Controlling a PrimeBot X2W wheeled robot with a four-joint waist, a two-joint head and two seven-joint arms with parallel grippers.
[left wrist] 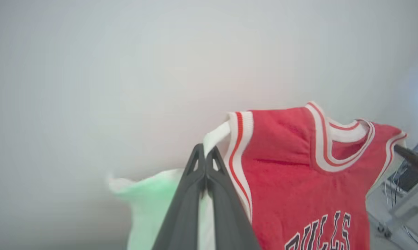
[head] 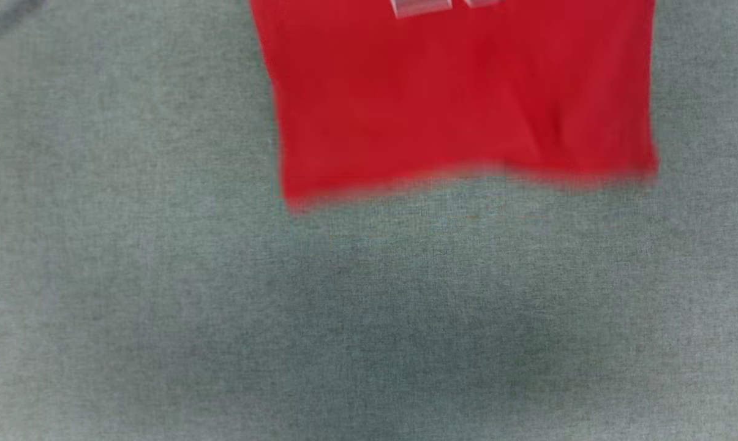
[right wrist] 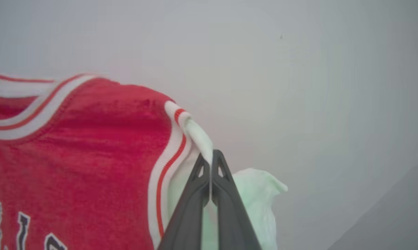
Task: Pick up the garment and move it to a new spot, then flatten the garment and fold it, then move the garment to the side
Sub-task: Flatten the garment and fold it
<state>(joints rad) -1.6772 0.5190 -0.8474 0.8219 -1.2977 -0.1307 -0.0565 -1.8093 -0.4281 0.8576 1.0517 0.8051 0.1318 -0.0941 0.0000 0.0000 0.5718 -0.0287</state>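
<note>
pinching shut on the white sleeve cloth, the left gripper point(left wrist: 205, 154) holds one shoulder and the right gripper point(right wrist: 211, 158) clamps the other, so the garment point(left wrist: 292, 173) hangs spread wide between them, lettering toward the wrists. from the head, its red hem dangles at twelve o'clock above the grey table point(head: 160, 275), seemingly held clear so it can be carried and laid flat.
</note>
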